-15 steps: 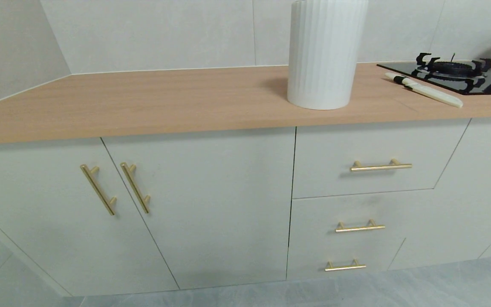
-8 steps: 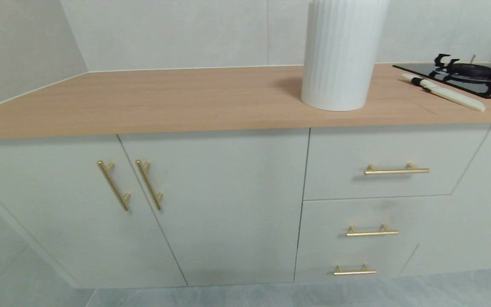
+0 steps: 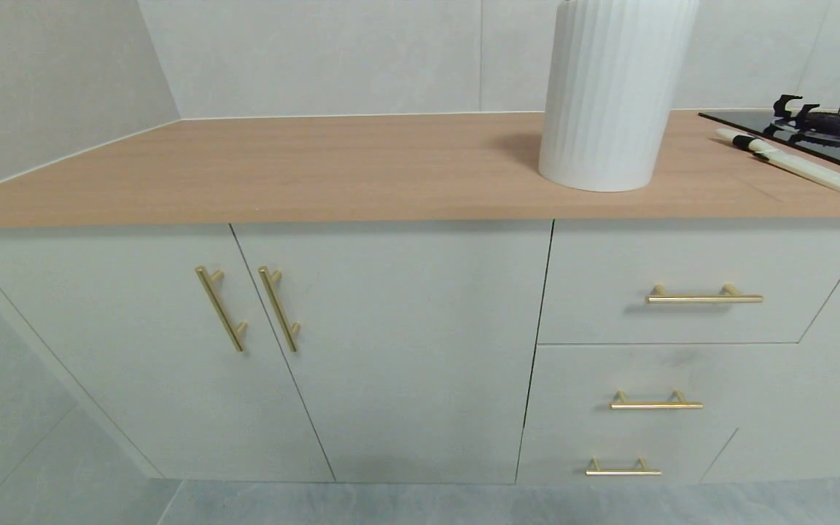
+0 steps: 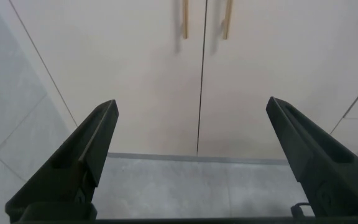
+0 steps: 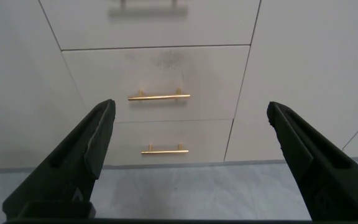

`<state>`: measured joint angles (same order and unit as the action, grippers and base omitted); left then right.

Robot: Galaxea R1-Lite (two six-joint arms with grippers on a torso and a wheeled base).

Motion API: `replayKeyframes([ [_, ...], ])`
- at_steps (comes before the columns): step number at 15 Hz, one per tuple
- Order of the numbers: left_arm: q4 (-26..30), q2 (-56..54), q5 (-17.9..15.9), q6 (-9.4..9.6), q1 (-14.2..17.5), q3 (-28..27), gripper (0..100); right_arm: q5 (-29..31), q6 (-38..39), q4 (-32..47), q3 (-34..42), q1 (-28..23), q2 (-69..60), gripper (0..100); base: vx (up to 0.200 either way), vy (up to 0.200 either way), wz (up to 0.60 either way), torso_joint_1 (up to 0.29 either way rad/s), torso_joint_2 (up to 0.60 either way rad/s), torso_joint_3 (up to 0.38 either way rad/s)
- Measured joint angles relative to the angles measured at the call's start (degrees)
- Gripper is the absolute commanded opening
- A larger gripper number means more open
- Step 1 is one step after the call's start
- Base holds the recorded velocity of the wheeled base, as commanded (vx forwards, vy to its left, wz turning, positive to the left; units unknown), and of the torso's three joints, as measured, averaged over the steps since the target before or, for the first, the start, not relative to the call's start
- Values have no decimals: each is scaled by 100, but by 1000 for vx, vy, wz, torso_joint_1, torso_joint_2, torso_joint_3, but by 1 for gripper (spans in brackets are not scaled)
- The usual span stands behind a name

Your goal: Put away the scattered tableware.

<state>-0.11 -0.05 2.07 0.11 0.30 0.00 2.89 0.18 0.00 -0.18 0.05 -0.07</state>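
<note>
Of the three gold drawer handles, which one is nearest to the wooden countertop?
The top handle, just under the countertop. The middle handle and the bottom handle sit lower, towards the floor.

- Head camera, up high, looks down over the counter (image 3: pixel 318 168).
- Left wrist camera, low, faces the doors (image 4: pixel 135 74), at the head view's 8 o'clock.
- Right wrist camera, low, faces the drawers (image 5: pixel 160 68), at its 4 o'clock.

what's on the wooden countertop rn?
On the wooden countertop: a tall white ribbed cylindrical container, and to its right a cream knife with a black band lying flat beside a black glass gas hob. The container's inside and the counter behind it are hidden.
</note>
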Motion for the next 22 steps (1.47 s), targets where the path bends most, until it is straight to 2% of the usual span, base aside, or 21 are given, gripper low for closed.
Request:
replayKeyframes([
  [12,-5,0,0,11,-1,-2,100,0,0,0,0,5,0,100,0,-200,0,4,2,3],
  [21,-2,0,2,2,-1,0,100,0,0,0,0,0,0,100,0,0,0,0,0,0],
  [22,-2,0,2,2,-4,0,100,0,-2,0,0,0,0,100,200,0,0,-7,2,2],
])
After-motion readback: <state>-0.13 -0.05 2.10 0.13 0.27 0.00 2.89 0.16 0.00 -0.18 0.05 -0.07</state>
